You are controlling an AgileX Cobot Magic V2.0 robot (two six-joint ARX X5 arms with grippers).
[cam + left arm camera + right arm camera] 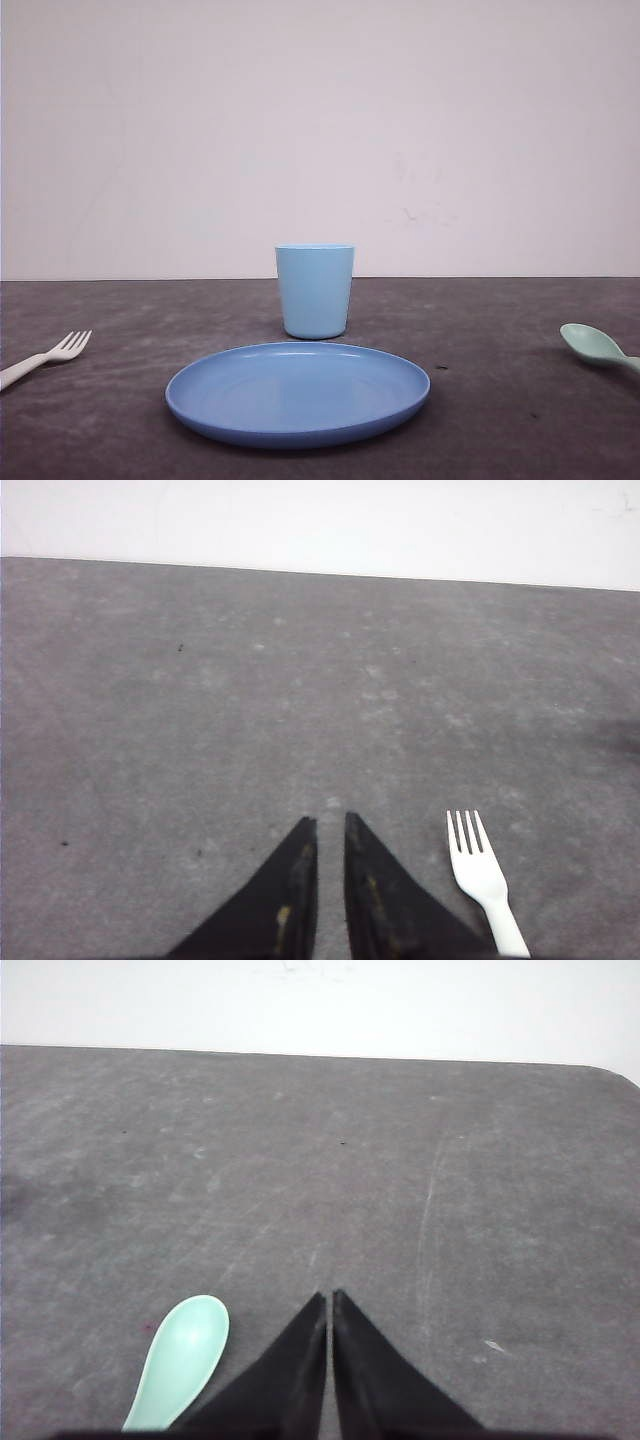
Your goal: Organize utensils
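Front view: fork (48, 357) left of plate (297, 392), spoon (598, 346) right — untouched; both grippers (331, 822) (329, 1297) nearly closed, empty — open yours before reaching.

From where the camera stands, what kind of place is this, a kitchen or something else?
Probably a test bench set like a dining place, not a real kitchen: a bare dark table against a blank wall, holding one plate, cup, fork and spoon.

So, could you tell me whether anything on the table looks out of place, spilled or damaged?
Nothing looks spilled or broken. The cup stands upright behind the plate. The only oddity is the utensils: the fork lies far off to the plate's left and the spoon far off to its right, both near the picture's edges.
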